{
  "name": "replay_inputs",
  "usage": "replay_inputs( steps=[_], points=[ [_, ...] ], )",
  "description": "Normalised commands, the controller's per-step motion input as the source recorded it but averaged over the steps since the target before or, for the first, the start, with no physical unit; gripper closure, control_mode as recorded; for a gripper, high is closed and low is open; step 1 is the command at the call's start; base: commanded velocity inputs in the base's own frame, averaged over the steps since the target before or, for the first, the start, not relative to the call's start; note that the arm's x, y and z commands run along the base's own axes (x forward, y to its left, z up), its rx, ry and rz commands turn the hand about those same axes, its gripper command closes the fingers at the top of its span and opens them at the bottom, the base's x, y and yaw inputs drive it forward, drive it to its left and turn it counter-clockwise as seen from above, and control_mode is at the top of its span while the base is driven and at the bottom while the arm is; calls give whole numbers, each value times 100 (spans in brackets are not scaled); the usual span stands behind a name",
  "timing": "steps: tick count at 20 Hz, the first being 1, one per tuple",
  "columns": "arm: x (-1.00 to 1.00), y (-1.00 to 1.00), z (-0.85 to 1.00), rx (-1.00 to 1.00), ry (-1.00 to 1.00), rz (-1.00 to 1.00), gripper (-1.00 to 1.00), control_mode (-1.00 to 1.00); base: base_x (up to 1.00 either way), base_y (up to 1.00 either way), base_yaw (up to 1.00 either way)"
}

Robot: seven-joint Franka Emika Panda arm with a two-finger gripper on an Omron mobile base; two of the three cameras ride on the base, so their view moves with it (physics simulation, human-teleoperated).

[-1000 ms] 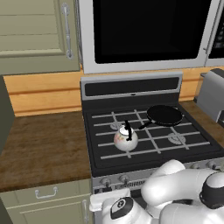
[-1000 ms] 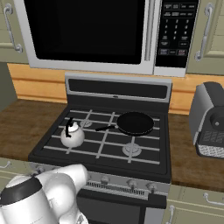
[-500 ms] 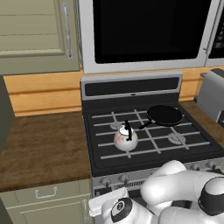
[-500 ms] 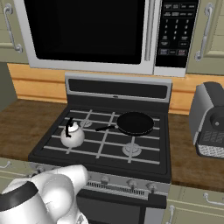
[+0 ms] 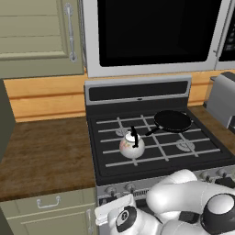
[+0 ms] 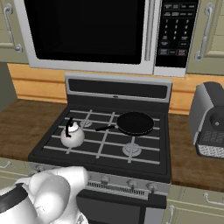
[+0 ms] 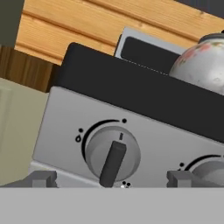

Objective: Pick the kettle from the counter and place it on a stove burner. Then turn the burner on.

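I'm holding the tool (image 7: 111, 181) wide open and empty, facing a stove knob (image 7: 112, 154), kettle (image 5: 131, 145) sitting on the front-left stove burner (image 5: 137, 158).

kettle (image 5: 131, 146) wht (faint red floral) | counter (image 5: 46, 156) dk-brn wood grain | pan (image 5: 172, 121) blk

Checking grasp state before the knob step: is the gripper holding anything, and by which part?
Nothing is held. The gripper is open, its fingertips on either side of a stove knob but not clamped. The kettle sits free on the stove grate.

Kettle (image 5: 131, 145) on the stove's front-left burner, frying pan (image 5: 172, 121) behind to its right, counter (image 5: 43, 156) left.
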Motion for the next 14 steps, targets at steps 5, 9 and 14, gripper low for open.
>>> replay_inputs(
  steps=[5,9,14],
  points=[
    [35,-33,0,2,0,0,-100,-100,0,0,0],
    [52,-19,0,2,0,0,-100,-100,0,0,0],
    [31,-9,-11,2,0,1,-100,-100,0,0,0]
  ],
)
